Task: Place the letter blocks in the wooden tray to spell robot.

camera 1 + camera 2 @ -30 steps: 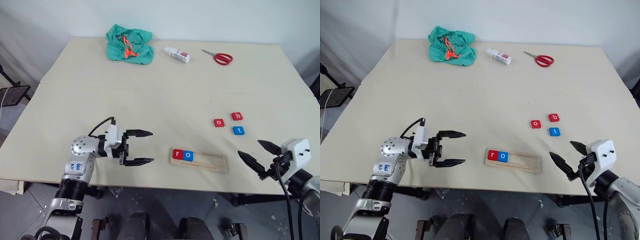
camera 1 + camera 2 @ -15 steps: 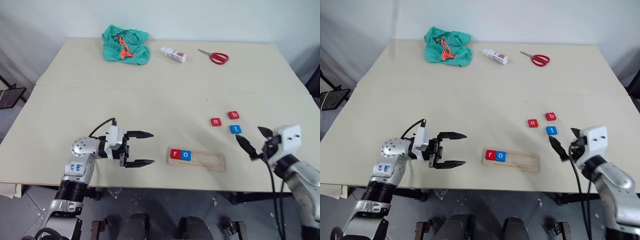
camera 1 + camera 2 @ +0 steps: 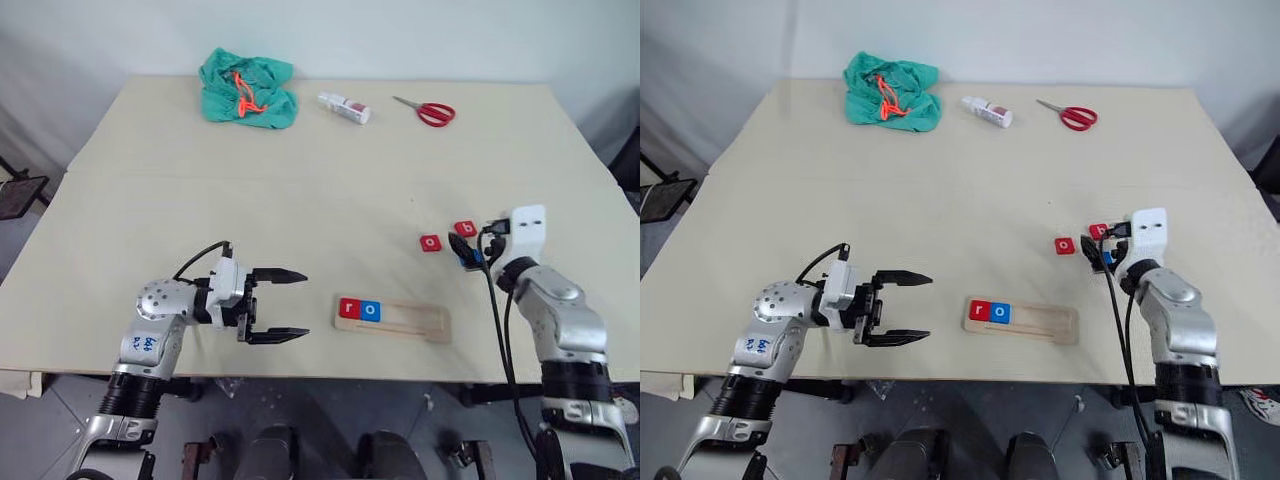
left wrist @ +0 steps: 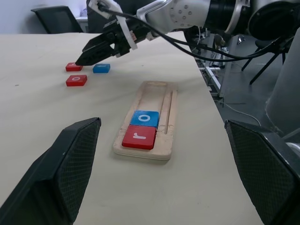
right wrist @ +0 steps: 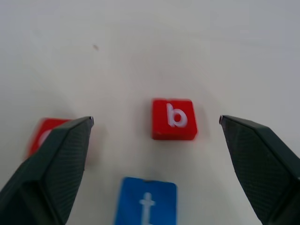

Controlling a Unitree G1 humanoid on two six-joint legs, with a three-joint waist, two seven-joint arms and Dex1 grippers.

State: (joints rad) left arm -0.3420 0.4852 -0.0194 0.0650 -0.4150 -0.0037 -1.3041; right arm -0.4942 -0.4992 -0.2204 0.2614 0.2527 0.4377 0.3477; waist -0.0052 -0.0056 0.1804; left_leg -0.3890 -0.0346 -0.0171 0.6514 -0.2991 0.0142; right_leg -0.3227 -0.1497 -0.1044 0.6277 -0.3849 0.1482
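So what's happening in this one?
A robot is spelling "robot" with letter blocks. The tray already holds r and o. The right claw, open, is over the loose b, t and o blocks, lined up on b. The left claw hangs open beside the tray, holding nothing.

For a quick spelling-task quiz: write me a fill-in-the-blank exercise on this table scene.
1. The tray holds ____ blocks.
2. The block beside the red r in the tray is coloured ____.
3. The open right gripper points at the red block lettered ____, with the blue t nearer to it.
4. The scissors have ____ handles.

Missing words: two; blue; b; red
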